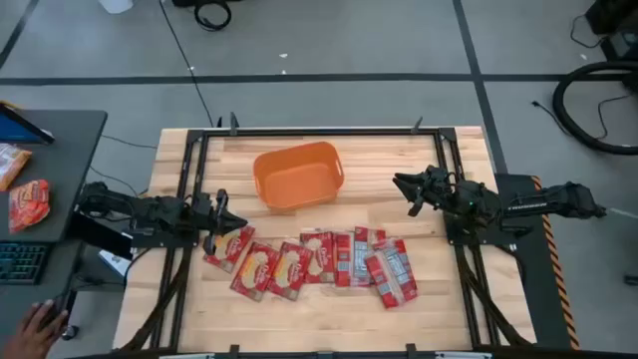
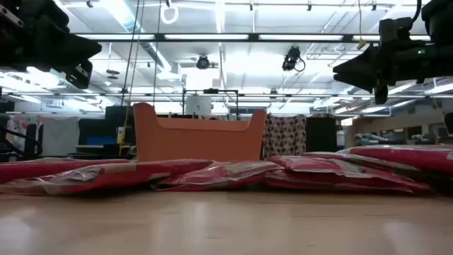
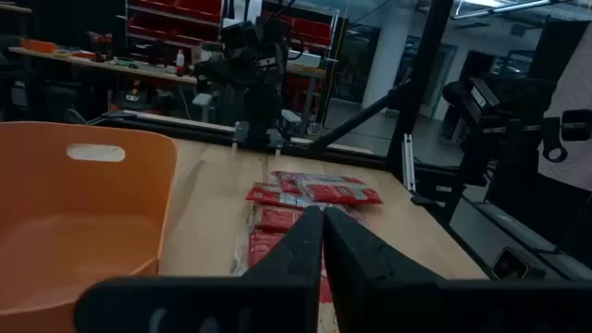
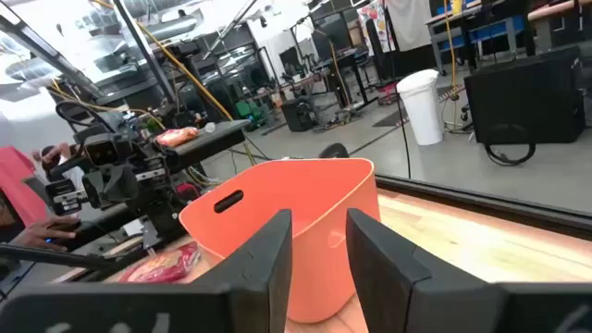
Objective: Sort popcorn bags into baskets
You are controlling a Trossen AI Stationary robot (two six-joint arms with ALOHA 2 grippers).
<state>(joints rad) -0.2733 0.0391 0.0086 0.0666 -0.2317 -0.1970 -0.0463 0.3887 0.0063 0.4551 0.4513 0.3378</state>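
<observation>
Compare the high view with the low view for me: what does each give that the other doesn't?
Only the high view shows the basket's empty interior, the row of popcorn bags laid out along the near half of the table, the left gripper shut above the row's left end, and the right gripper open to the right of the basket. Only the low view shows both arms raised clear above the bags, plus the room behind. Both show the orange basket upright beyond the bags.

orange basket (image 1: 298,177), red popcorn bags (image 1: 317,261) printed yellow-and-white
</observation>
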